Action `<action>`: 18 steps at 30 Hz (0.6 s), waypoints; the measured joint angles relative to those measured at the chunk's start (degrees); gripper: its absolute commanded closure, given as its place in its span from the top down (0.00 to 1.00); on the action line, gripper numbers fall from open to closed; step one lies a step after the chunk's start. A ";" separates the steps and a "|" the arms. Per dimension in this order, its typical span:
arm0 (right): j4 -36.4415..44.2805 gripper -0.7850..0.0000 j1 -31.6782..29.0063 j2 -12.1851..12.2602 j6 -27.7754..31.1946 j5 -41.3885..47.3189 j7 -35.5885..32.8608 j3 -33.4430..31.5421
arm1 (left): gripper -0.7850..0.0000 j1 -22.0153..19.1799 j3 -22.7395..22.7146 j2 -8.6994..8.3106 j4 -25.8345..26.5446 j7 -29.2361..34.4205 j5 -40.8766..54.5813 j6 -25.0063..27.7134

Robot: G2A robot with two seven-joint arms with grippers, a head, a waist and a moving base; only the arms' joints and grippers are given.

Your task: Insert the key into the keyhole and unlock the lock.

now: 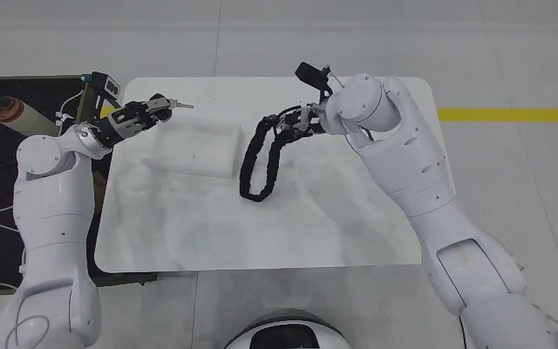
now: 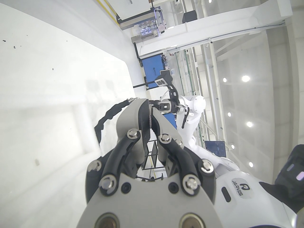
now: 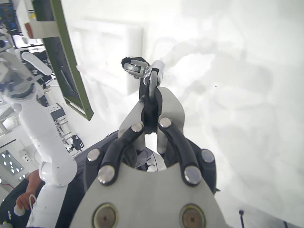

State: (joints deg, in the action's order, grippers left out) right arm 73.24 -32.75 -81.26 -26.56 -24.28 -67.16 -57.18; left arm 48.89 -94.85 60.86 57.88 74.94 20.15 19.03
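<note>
- Left gripper [image 1: 162, 106] sat over the far-left corner of the table [image 1: 349, 227], fingers pinched narrow on the key [image 1: 180, 105].
- The key's shaft stuck out roughly level past the fingertips, pointing toward the right arm.
- Right gripper [image 1: 295, 122] was near the table's far edge, about mid-width, clamped tight on the black-sleeved lock [image 1: 260, 166] close to its metal head [image 3: 140, 68].
- The metal head poked out beyond the right fingertips, toward the left arm's side. Couldn't make out the keyhole itself.
- The key and the metal head were well apart, not touching.
- The remainder of the lock ran as a long loop from the right gripper toward the table's middle; its low end looked to lie on the table.
- White pad [image 1: 196, 150] lay flat in the far-left part of the table, between the two grippers, just beside the loop.
</note>
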 measured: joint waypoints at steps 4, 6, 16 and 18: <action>1.30 0.00 -0.61 0.59 1.90 1.68 0.47 -1.38 | 0.00 0.00 0.00 0.00 0.00 0.00 0.00 0.00; 1.23 0.00 -0.58 0.57 1.75 1.56 0.44 -1.31 | 0.00 0.00 0.00 0.00 0.00 0.00 0.00 0.00; 9.44 0.00 -6.39 2.82 11.65 -5.32 10.98 -5.72 | 0.00 0.00 0.00 0.00 0.00 0.00 0.00 0.00; 11.92 0.00 -7.86 3.65 14.89 -8.67 14.23 -7.73 | 0.00 0.00 0.00 0.00 0.00 0.00 0.00 0.00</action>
State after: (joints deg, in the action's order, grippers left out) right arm 85.16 -40.61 -77.61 -11.68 -32.95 -52.93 -64.92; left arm 48.89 -94.85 60.85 57.88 74.94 20.15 19.03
